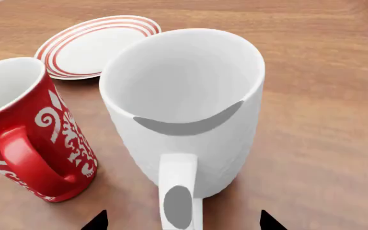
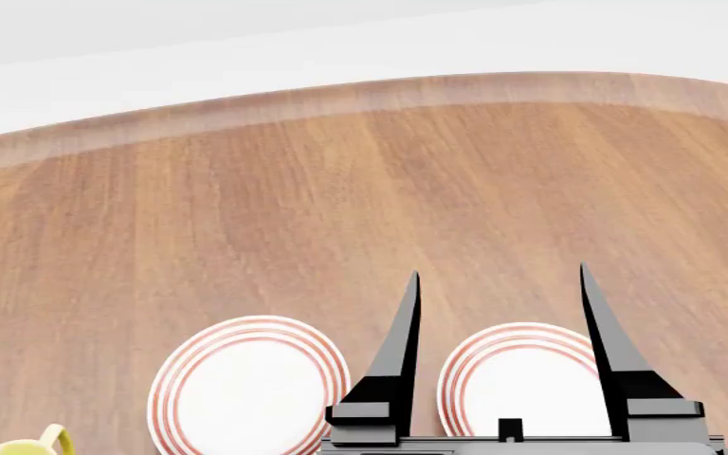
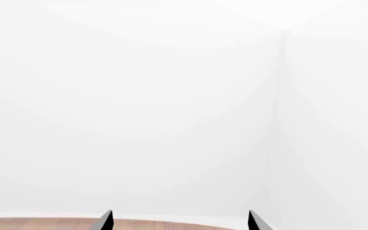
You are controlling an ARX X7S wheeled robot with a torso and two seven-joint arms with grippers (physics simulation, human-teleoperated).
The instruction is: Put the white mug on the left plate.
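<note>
The white mug (image 1: 184,96) stands upright on the wooden table, its loop handle (image 1: 178,191) turned towards my left gripper (image 1: 184,221). That gripper is open, one fingertip on each side of the handle and not touching it. A white plate with red rings (image 1: 94,45) lies just behind the mug; I cannot tell which plate it is. In the head view the left plate (image 2: 247,391) and the right plate (image 2: 526,377) lie side by side near the front. My right gripper (image 2: 497,275) is open and empty, pointing forward above the right plate; it also shows in the right wrist view (image 3: 178,221).
A red mug with white pattern (image 1: 34,129) stands close beside the white mug. A yellow mug handle (image 2: 50,440) shows at the front left corner of the head view. The wooden table (image 2: 364,190) stretches far back to a curved edge.
</note>
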